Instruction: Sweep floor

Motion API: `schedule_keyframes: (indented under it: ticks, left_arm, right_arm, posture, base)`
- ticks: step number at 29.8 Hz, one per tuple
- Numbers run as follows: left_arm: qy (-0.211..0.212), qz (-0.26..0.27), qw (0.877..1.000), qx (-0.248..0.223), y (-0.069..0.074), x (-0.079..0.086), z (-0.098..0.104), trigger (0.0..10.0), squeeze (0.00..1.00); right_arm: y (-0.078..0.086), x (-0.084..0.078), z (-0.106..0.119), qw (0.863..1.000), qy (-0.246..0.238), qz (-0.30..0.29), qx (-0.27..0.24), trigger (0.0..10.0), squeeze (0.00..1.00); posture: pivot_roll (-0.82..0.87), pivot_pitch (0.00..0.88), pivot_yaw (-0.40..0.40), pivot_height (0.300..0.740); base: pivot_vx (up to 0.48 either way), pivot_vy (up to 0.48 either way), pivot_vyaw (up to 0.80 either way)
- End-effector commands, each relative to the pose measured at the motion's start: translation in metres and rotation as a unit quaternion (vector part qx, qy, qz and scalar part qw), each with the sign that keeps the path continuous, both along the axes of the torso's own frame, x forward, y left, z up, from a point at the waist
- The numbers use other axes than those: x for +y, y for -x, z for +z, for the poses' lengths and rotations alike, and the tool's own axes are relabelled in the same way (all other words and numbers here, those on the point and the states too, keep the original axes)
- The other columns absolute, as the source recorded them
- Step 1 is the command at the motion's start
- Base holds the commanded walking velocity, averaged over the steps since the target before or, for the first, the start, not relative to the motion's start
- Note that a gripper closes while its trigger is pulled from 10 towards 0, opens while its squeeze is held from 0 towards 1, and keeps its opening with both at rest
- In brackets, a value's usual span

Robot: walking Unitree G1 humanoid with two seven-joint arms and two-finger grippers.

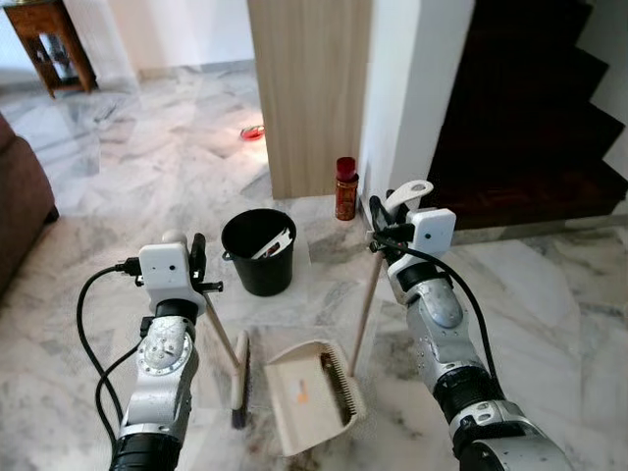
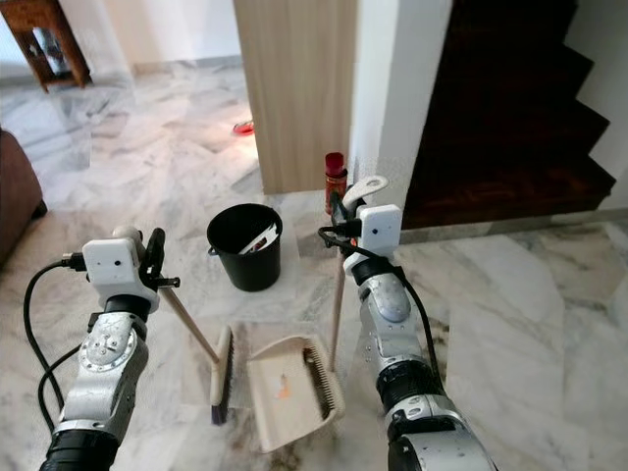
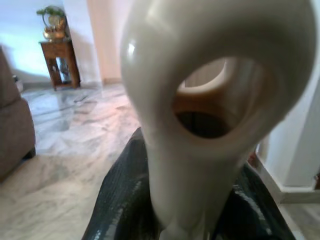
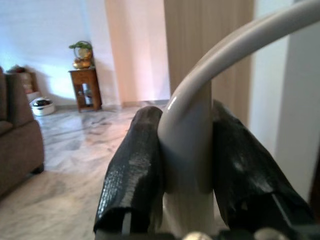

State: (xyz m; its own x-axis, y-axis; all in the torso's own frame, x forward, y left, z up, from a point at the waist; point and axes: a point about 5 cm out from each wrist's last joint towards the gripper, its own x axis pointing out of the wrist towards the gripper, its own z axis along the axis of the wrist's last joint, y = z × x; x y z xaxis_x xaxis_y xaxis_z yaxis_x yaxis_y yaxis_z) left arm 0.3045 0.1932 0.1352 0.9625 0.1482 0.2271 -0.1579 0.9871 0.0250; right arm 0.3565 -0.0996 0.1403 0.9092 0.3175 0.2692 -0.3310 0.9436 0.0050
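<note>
While the left gripper (image 1: 199, 263) is clamped on the top of the slim wooden handle of the cream hand broom (image 1: 238, 378), and the right gripper (image 1: 378, 224) is closed around the cream looped grip of the long-handled beige plastic dustpan (image 1: 312, 394), the step in hand looks like brushing dirt into the pan. To do it well, the pan's front lip should sit flat on the pale marbled floor (image 1: 549, 314) so nothing slides underneath, and the broom head, which rests on the floor just beside the pan's left edge, should draw in short strokes toward that lip with the bristles kept down. The right arm needs only to hold the pan's upright pole steady (a tilt would lift the lip). The pan's tray carries a small orange speck near its middle and a toothed comb along its right side; I can make out little else in it. Just beyond, a round black plastic bucket (image 1: 258, 253) stands on the floor with something white leaning inside, too unclear to name. A dark red cylindrical can (image 1: 345, 188) stands by the wall behind it.
</note>
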Motion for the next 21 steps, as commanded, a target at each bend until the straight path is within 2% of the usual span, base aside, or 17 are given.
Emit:
schedule_keyframes:
  ticks: [1, 21]
  left_arm:
    - [0.000, -0.004, 1.000, -0.030, -0.0022, -0.0034, 0.0129, 10.0, 0.00]
    - [0.001, 0.001, 1.000, -0.031, -0.0016, -0.0027, 0.0131, 10.0, 0.00]
  right_arm:
    - [-0.0033, -0.0015, 0.0127, 1.000, -0.018, -0.004, -0.021, 10.0, 0.00]
    - [-0.0035, 0.0000, 0.0138, 1.000, -0.018, 0.002, -0.021, 10.0, 0.00]
  posture:
    - [0.09, 0.013, 0.057, 0.740]
    - [0.09, 0.018, 0.049, 0.740]
  base:
    - [0.356, 0.000, 0.00]
    - [0.355, 0.000, 0.00]
